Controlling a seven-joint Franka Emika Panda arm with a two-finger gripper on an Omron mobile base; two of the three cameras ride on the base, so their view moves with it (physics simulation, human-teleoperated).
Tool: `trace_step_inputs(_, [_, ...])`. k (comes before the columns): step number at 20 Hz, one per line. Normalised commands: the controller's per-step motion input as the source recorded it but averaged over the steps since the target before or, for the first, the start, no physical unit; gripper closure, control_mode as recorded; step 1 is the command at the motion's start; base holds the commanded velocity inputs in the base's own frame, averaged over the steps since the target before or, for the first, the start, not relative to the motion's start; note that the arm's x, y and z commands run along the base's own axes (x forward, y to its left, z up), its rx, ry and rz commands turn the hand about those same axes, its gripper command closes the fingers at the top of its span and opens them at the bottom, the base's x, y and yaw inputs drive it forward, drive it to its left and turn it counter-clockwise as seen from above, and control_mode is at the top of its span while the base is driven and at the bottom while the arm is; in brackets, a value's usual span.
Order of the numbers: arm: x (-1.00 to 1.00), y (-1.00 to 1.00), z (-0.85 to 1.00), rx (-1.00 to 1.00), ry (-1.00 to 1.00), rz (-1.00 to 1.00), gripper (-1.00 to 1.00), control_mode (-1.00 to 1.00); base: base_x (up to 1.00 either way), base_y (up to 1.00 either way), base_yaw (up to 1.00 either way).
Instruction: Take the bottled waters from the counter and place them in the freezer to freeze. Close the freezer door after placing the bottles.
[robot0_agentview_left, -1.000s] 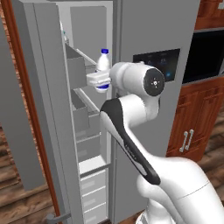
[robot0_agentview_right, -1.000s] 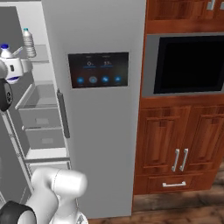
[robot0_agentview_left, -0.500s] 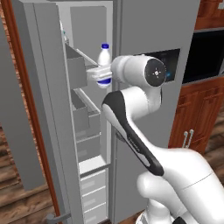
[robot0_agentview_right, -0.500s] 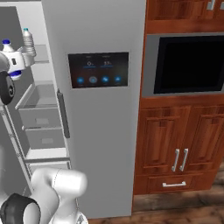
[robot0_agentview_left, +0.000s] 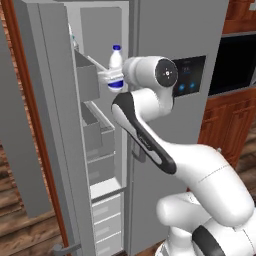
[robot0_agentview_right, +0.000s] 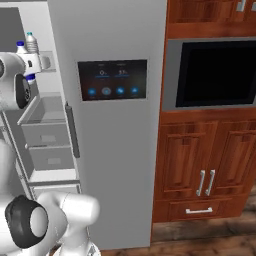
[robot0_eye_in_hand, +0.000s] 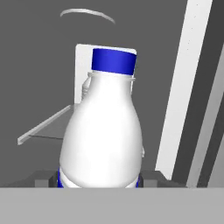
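Blue-capped bottle (robot0_agentview_left: 115, 67) sits upright, clenched in the tool (robot0_agentview_left: 112, 80); best carry it level, just ahead, onto the freezer (robot0_agentview_left: 95, 150) shelf (robot0_eye_in_hand: 48, 127).

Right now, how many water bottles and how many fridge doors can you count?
Water bottles: 1 (the bottle near the held milk bottle in the claw)
Fridge doors: 2 (freezer door open, wider door shut)
Total: 3
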Motion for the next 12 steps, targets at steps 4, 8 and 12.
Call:
trace_step_inputs(4, [0.51, 0.34, 0.0, 0.0, 0.0, 0.0, 1.0, -1.0, 0.0, 0.0, 0.0])
trace_step_inputs(8, [0.38, 0.44, 0.0, -0.06, 0.0, 0.0, 1.0, -1.0, 0.0, 0.0, 0.0])
trace_step_inputs(12, [0.41, 0.14, 0.0, -0.02, 0.0, -0.01, 1.0, -1.0, 0.0, 0.0, 0.0])
